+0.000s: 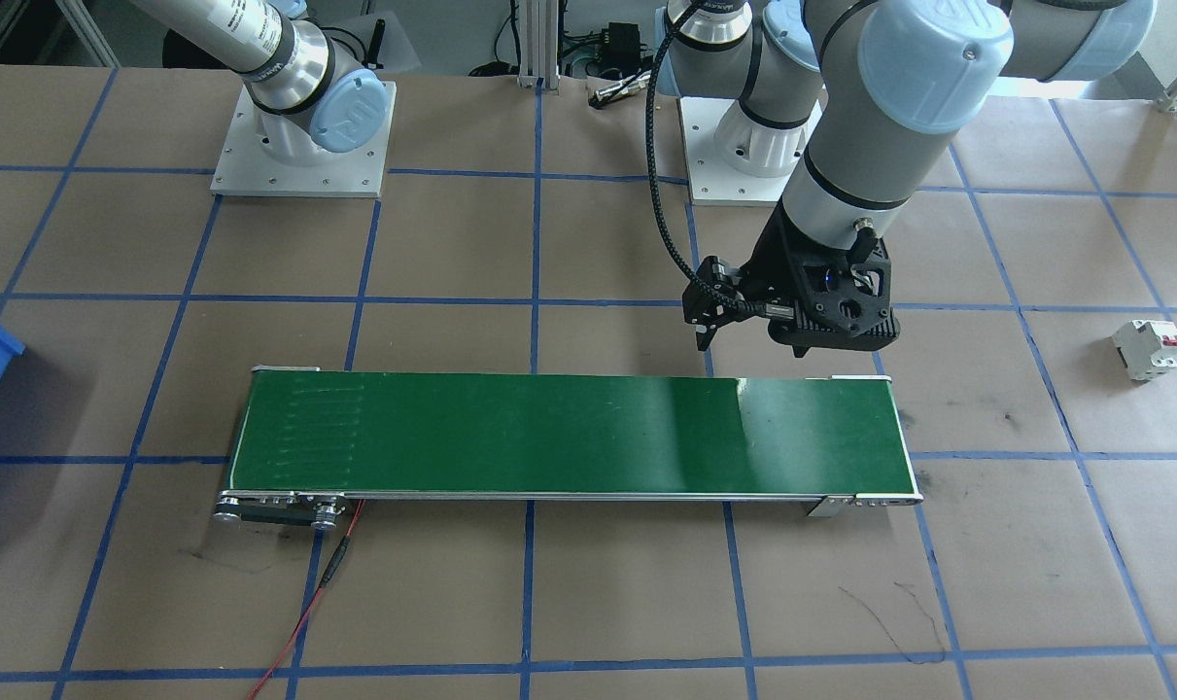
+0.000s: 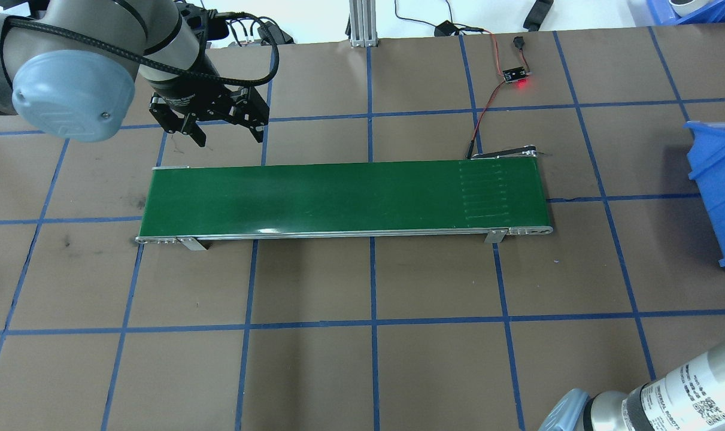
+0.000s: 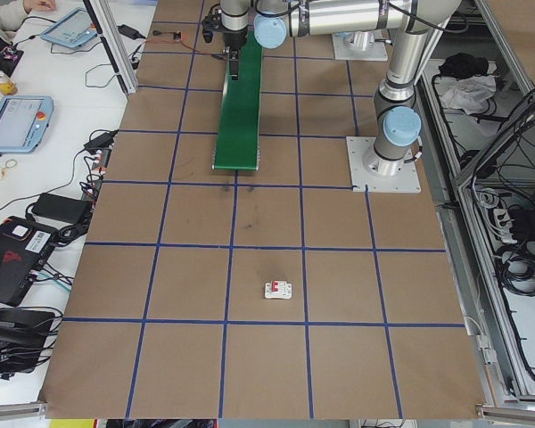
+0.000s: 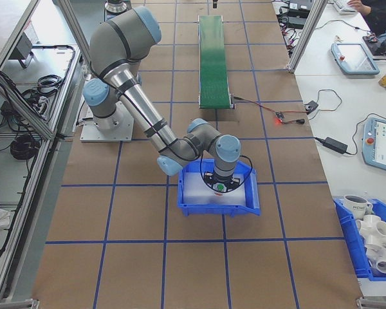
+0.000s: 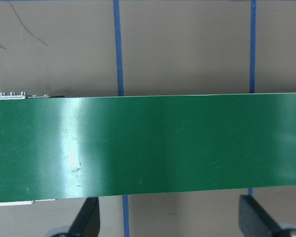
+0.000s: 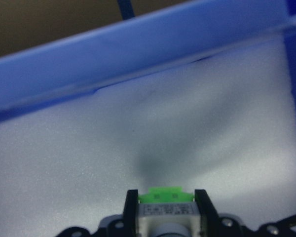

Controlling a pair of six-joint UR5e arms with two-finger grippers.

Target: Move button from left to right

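Right wrist-mounted view: the right tool is clamped on the button, one black finger on each side of its white-grey body, light-green base pointing away from the camera toward the pale floor of the blue bin. The button sits directly between the pads, so there is no offset from tool to part. Whether it touches the bin floor I can't tell; a soft shadow lies just ahead of it.

Exterior right view agrees: the right arm hangs over the blue bin, tool down inside the walls, a spot of green at its tip.

Relative to the green conveyor belt: the bin lies off its right end, the left tool hovers above its left end on the far side, fingers spread, nothing between them. The left wrist view shows bare belt only. A white circuit breaker sits on the tabletop well past the belt's left end, not part of this job.

Judgement: the right arm owns the part; what's left hinges on a straight vertical release.

Writing: the button carries a small printed label, unreadable. "UNIVERSAL ROBOTS" is partly legible on the right arm in the overhead view.
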